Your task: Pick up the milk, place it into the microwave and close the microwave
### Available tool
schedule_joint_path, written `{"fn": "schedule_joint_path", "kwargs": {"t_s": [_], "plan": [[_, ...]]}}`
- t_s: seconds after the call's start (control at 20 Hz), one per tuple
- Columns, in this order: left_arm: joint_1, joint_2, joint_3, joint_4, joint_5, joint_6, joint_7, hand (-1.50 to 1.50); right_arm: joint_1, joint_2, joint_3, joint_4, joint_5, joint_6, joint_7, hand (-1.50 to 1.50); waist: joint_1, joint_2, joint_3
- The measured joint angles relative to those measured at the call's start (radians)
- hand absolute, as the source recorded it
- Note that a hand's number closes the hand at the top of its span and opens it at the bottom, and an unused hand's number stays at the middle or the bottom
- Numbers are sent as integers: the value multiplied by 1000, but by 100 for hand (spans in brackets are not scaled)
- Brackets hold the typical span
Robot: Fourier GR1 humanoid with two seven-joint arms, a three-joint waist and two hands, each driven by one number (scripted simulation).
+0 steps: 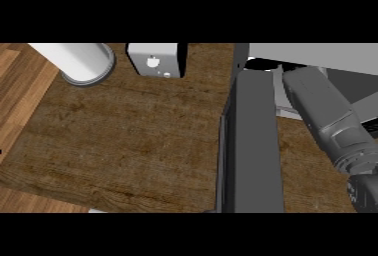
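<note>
Right hand is hidden inside the microwave (310, 52), so its grasp can't be told. Only its forearm (328, 125) shows, beside the open door (252, 145). Left hand's out of view.

Brown wood-grain counter (125, 140); white cylinder (81, 62); dark grey microwave door (255, 145); grey forearm (325, 120).

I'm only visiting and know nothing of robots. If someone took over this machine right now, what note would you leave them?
Left hand: not in view.
Right hand: hidden inside the microwave, at the far end of its grey forearm; it holds no milk that I can see.
Milk carton: out of sight, most likely in the microwave.
Light grey microwave: its dark grey door stands open.
Done: milk most likely picked up and brought into the open microwave.
Left: let go of the milk if still held, draw the right hand out, close the door.
</note>
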Motion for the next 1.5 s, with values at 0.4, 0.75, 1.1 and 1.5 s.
{"fn": "schedule_joint_path", "kwargs": {"t_s": [0.4, 0.75, 1.1, 1.5], "plan": [[21, -30, -26, 30, -33, -24, -9, -150, 12, 24, -51, -17, -38, -42, -15, -150, -34, -7, 1], [45, -89, -67, 49, -108, -67, -51, -150, 64, 0, -62, -22, -49, 31, -63, -150, -72, -33, -2], [67, -141, -154, 77, -175, -151, -89, -150, 140, -14, -102, -29, -98, 224, -150, -150, -107, -51, -2], [56, -163, -259, 139, -288, -254, -105, -150, 225, 37, -149, -32, -169, 477, -227, -150, -148, -70, -4]]}}
